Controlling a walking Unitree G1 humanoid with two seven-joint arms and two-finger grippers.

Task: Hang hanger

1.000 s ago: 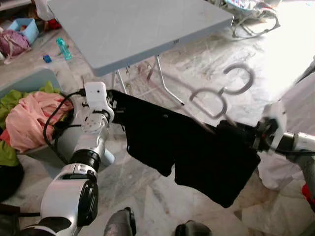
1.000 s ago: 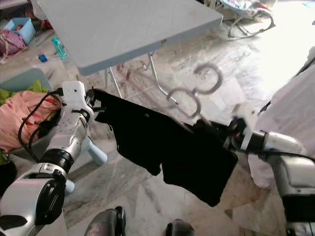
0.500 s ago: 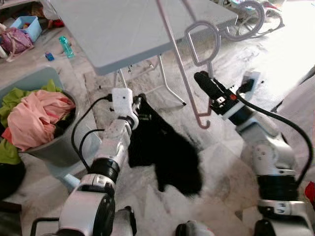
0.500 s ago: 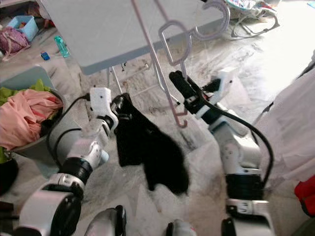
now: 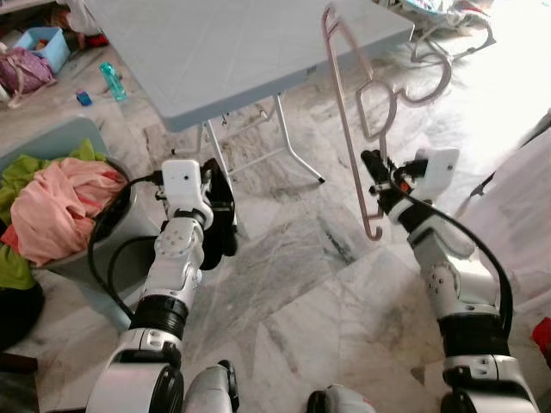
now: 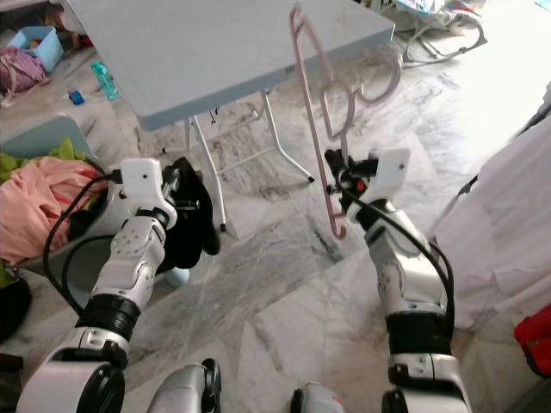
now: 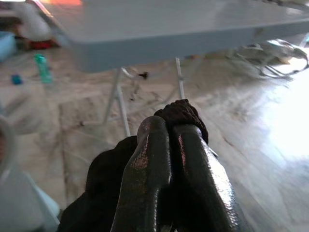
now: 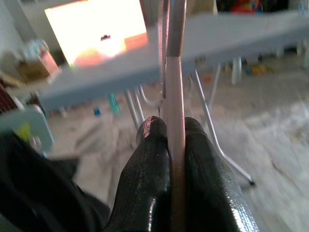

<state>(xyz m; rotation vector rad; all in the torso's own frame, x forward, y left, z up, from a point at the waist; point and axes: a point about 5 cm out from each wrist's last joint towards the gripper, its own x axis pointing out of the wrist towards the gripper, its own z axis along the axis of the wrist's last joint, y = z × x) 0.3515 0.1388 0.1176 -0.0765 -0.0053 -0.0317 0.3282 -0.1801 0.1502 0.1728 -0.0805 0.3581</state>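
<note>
A pale pink plastic hanger [image 5: 347,120] stands nearly upright in front of the table's near edge, its hooks [image 5: 428,79] pointing right. My right gripper [image 5: 376,176] is shut on its thin bar [image 8: 175,96], low down near the curled end. A black garment [image 5: 221,231] hangs bunched at the left, apart from the hanger. My left gripper [image 5: 213,202] is shut on it, and in the left wrist view the fingers [image 7: 149,159] pinch a fold of the black cloth [image 7: 182,110].
A grey folding table [image 5: 215,52] stands ahead, its metal legs [image 5: 293,151] between the arms. A grey laundry basket [image 5: 90,258] with pink and green clothes [image 5: 60,206] sits at the left. White fabric [image 5: 525,198] hangs at the right. A green bottle [image 5: 110,83] lies on the marble floor.
One second ago the black garment was stretched between both grippers with the hanger. It has since come off the hanger and dropped to the left gripper, while the right gripper swung the bare hanger upright.
</note>
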